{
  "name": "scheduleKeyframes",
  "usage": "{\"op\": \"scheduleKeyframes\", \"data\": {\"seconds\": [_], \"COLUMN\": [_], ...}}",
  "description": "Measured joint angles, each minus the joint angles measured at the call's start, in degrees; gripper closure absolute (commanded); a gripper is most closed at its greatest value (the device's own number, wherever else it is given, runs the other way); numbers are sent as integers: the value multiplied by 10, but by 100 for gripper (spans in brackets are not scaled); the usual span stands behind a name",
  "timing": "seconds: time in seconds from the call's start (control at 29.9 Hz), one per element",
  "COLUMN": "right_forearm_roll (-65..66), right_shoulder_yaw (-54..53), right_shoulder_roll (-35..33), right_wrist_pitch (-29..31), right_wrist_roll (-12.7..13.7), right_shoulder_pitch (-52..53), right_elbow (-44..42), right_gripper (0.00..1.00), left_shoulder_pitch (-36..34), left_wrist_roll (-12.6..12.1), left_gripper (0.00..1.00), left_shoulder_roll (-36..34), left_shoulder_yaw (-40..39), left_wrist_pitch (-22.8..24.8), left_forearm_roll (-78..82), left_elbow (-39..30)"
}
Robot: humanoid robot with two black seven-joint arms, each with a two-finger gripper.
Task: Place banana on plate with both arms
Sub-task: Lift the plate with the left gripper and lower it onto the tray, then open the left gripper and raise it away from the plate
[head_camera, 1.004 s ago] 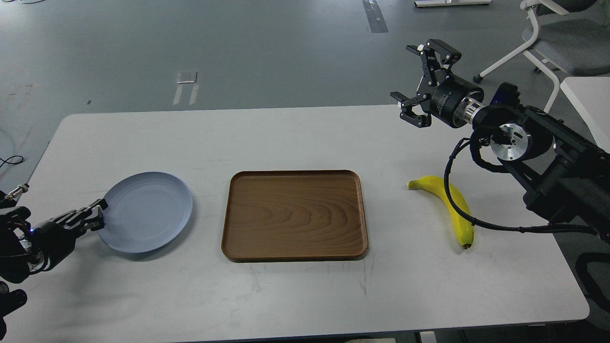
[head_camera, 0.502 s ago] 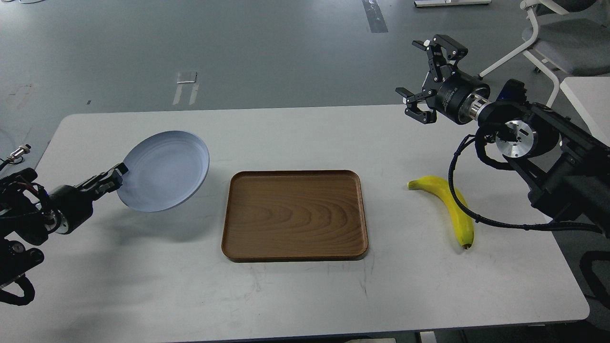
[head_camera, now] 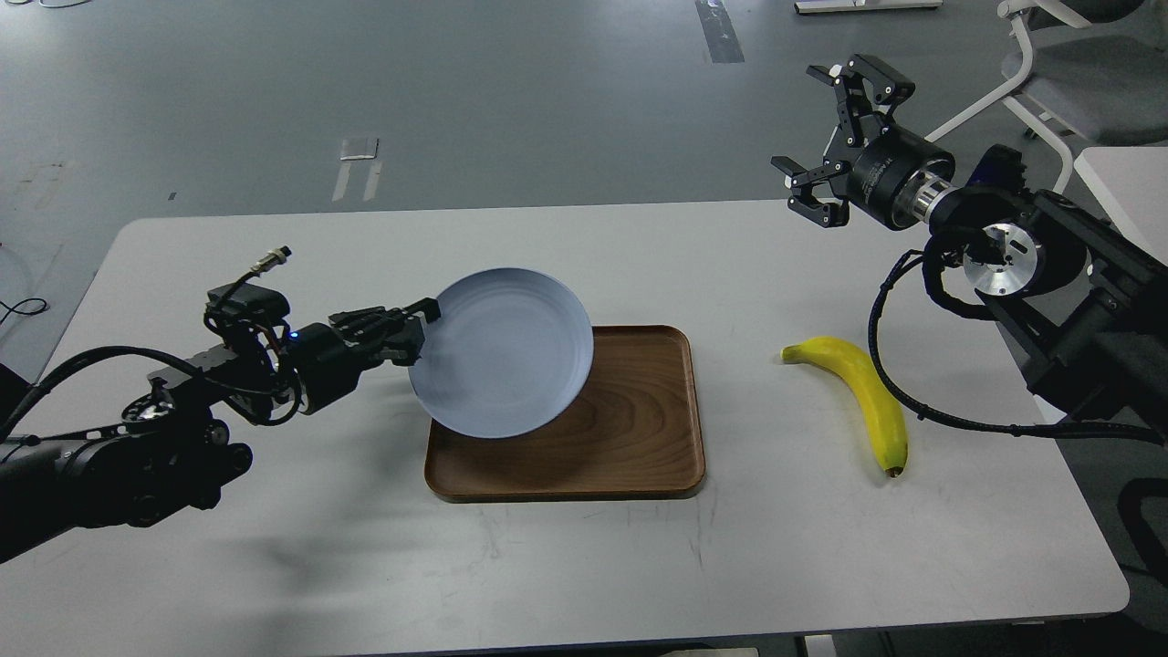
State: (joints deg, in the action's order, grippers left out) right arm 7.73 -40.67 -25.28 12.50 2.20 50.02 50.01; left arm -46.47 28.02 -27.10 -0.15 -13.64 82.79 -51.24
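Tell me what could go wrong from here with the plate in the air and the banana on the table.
The left gripper pinches the plate only at its rim, and the plate hangs tilted over the wooden tray; it could slip or swing out and drop. The banana lies under the right arm's black cable, so reaching down may drag or roll it toward the table edge. The right gripper is open, high and beyond the banana.
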Motion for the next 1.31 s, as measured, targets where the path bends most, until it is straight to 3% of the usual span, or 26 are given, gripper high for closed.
{"op": "scheduleKeyframes", "data": {"seconds": [0.33,0.64,0.67,0.7,0.74,0.87,1.0,1.07,1.31], "right_forearm_roll": [0,0,0,0,0,0,0,0,2], "right_shoulder_yaw": [-10,-12,-13,-13,-13,-13,-13,-13,1], "right_shoulder_roll": [-5,-10,-10,-11,-11,-11,-11,-11,-29], "right_wrist_pitch": [0,0,0,0,0,0,0,0,1], "right_wrist_roll": [0,0,0,0,0,1,1,1,0], "right_shoulder_pitch": [-2,-4,-5,-5,-5,-5,-5,-5,-5], "right_elbow": [0,0,0,0,0,0,0,0,1], "right_gripper": [0,0,0,0,0,0,0,0,0], "left_shoulder_pitch": [-2,-6,-6,-6,-6,-3,-4,-6,-48], "left_wrist_roll": [0,0,0,0,0,0,0,0,0], "left_gripper": [100,100,97,82,54,25,16,3,2], "left_shoulder_roll": [81,97,100,103,105,108,108,109,101], "left_shoulder_yaw": [34,34,34,34,34,33,33,32,11], "left_wrist_pitch": [0,0,0,0,0,0,-1,-2,0], "left_forearm_roll": [1,-2,-3,-3,-4,-10,-41,-55,-209], "left_elbow": [82,93,93,93,93,88,83,86,89]}}
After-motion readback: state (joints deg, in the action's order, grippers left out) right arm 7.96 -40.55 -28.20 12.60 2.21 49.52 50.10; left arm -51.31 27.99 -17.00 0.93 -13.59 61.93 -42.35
